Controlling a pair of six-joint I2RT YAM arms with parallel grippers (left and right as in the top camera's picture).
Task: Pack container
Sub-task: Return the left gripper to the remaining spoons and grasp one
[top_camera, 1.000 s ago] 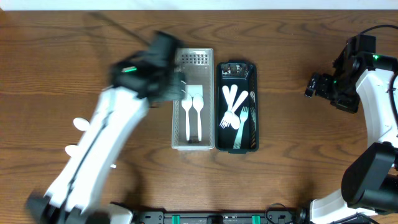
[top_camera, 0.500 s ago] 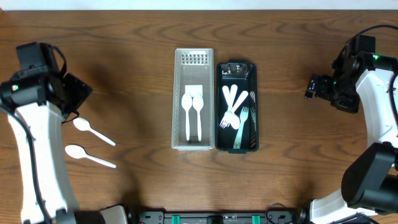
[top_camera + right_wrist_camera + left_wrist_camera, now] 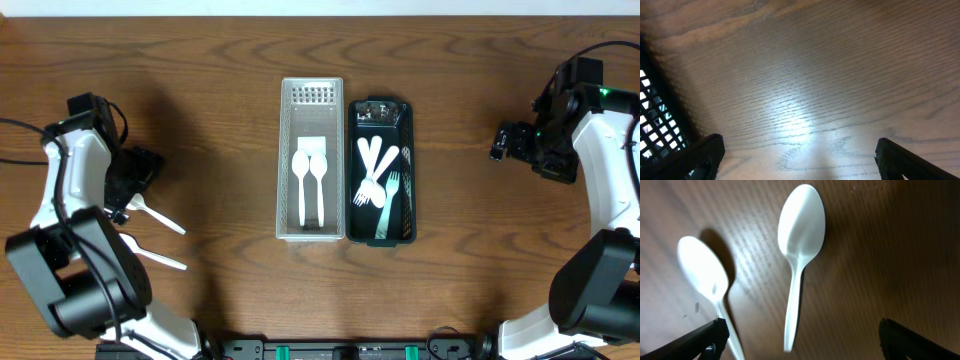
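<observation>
Your left gripper (image 3: 133,178) hangs low at the left side of the table (image 3: 230,90), jaws wide apart and holding nothing. In the left wrist view both fingertips (image 3: 710,336) sit at the bottom corners. Two loose white spoons lie on the wood between them: the nearer spoon (image 3: 799,245) roughly centred, the second spoon (image 3: 702,275) off to the left, the two apart and not touching. From overhead, both bowls are partly hidden under your left arm and only the handles show clearly. The light tray (image 3: 311,95) stands at table centre with two packed spoons (image 3: 311,185) lying side by side inside it, bowls toward the far end. The dark tray (image 3: 352,170) is just beside it on the right, long sides nearly touching, and holds white forks (image 3: 385,192) in a loose pile. Your right gripper (image 3: 505,140) is well to the right of both trays, fingers spread wide and empty. Its wrist view shows bare wood between the fingers and the dark tray's mesh at the left edge.
</observation>
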